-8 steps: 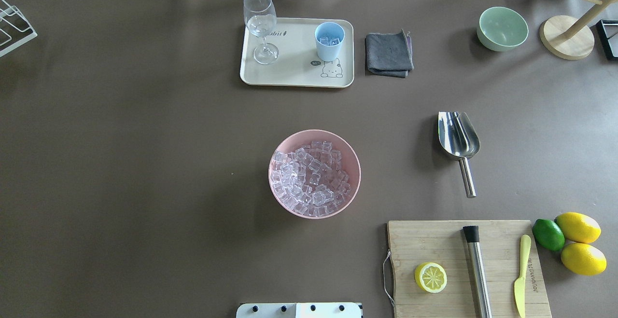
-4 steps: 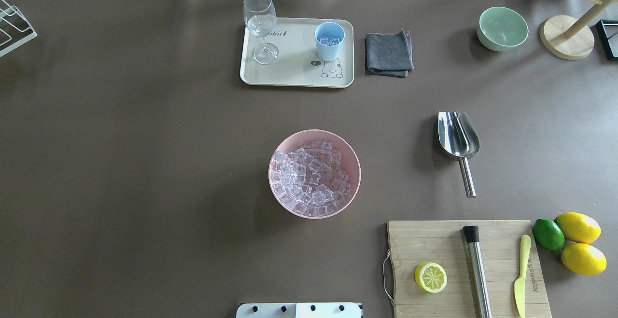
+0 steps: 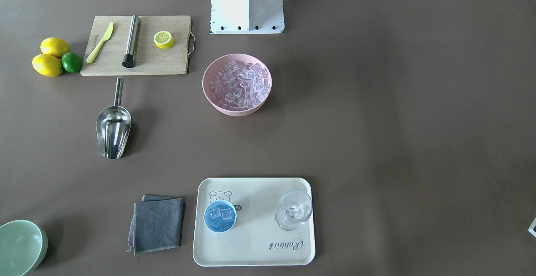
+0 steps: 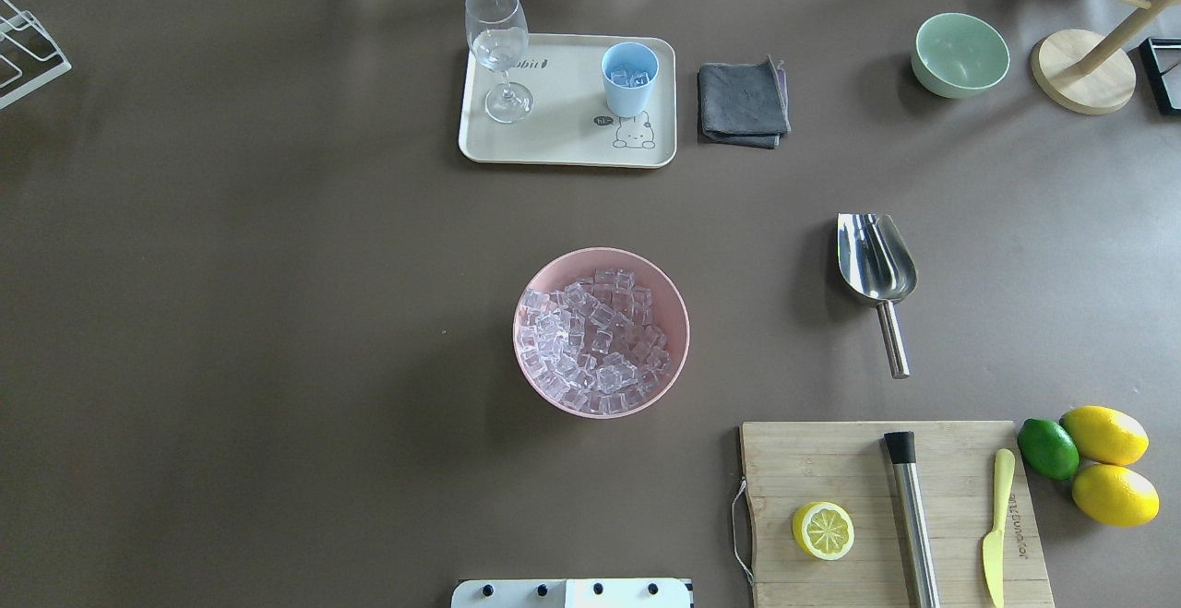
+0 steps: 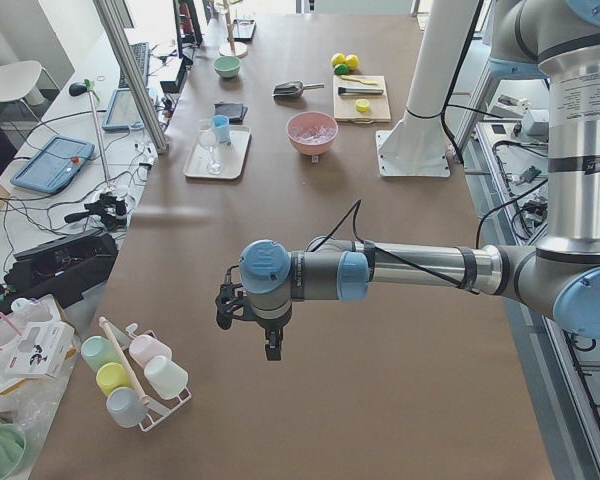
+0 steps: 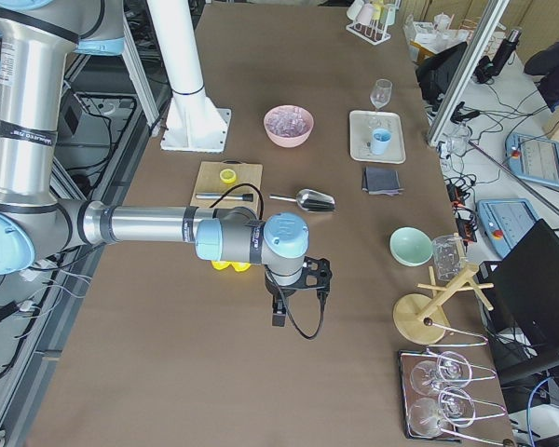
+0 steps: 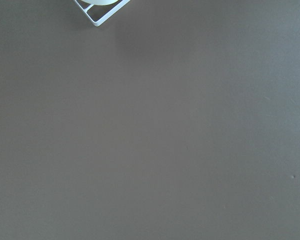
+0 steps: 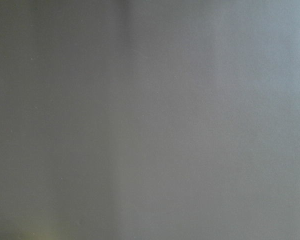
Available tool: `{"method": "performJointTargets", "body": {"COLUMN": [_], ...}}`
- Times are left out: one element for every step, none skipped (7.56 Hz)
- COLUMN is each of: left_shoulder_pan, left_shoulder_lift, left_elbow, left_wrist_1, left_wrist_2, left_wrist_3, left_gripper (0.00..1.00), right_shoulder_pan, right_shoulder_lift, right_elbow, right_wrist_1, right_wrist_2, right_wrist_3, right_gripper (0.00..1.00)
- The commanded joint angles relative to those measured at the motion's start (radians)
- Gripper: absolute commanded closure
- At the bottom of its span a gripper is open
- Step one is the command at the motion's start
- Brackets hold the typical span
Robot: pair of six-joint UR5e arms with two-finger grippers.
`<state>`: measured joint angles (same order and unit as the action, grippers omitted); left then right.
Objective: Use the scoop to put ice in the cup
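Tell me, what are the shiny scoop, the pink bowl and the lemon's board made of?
The scoop looks like polished steel: silvery, with mirror-like reflections. The pink bowl seems matte plastic, maybe melamine or ceramic: even colour, no shine; hard to tell. The cutting board looks like bamboo or wood: pale tan strips with grain lines.

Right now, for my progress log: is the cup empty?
No, the cup on the tray already holds a few ice cubes.

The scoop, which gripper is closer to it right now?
Right. The right gripper hovers at the table end near the scoop; the left gripper hovers at the opposite end.
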<state>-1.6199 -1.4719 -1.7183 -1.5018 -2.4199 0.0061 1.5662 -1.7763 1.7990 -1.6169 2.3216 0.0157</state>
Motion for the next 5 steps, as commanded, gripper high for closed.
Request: {"method": "performJointTargets", "body": {"left_shoulder_pan": [0.001,-0.003,0.001,0.008,0.008], "left_shoulder_lift": [-0.002,-0.002,-0.002,-0.002,-0.002], "left_elbow": [-0.004,-0.012,-0.006,-0.007,-0.006], "left_wrist_1": [-0.002,0.000,0.002,0.000,0.000], "left_wrist_2": [0.004,-0.004,-0.005,-0.005,-0.005], "left_wrist_3": [0.000,0.000,0.000,0.000,0.000], "left_gripper": [0.01,0.01,0.01,0.01,0.01], "right_shoulder_pan": [0.000,0.000,0.000,0.000,0.000], "right_shoulder_lift": [0.000,0.001,0.002,0.002,0.002], "right_elbow": [0.003,0.002,0.002,0.002,0.000], "right_wrist_1": [0.003,0.003,0.003,0.003,0.003], "right_wrist_2": [-0.002,-0.002,-0.002,-0.004,-0.004], "right_wrist_3": [-0.005,-0.003,0.000,0.000,-0.002], "right_gripper": [0.00,0.01,0.01,0.01,0.01]}}
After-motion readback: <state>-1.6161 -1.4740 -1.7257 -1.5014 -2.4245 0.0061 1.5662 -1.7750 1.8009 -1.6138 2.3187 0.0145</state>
